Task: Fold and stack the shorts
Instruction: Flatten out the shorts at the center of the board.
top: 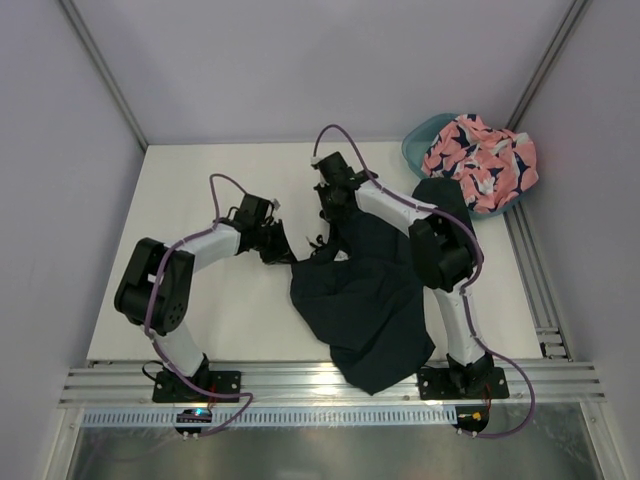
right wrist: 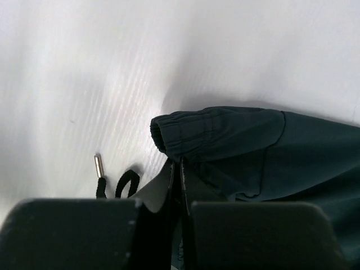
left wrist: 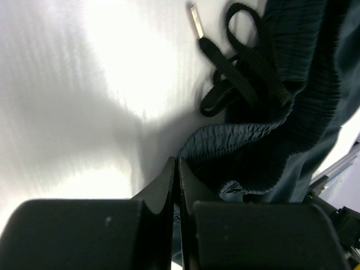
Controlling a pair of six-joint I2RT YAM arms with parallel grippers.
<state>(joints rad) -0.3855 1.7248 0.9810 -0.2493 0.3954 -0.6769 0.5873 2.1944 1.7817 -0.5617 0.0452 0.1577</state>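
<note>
Pink shorts (top: 480, 160) in the tub (top: 415, 147) show only overhead.

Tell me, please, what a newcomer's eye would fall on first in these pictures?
The dark shorts lie crumpled in the middle of the table, spilling over its near edge, with both pairs of jaws shut on the waistband. Bright pink printed shorts are heaped in the teal tub at the far right corner.

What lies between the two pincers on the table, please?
The dark shorts' gathered waistband and black drawstring lie there, clearest in the left wrist view.
</note>
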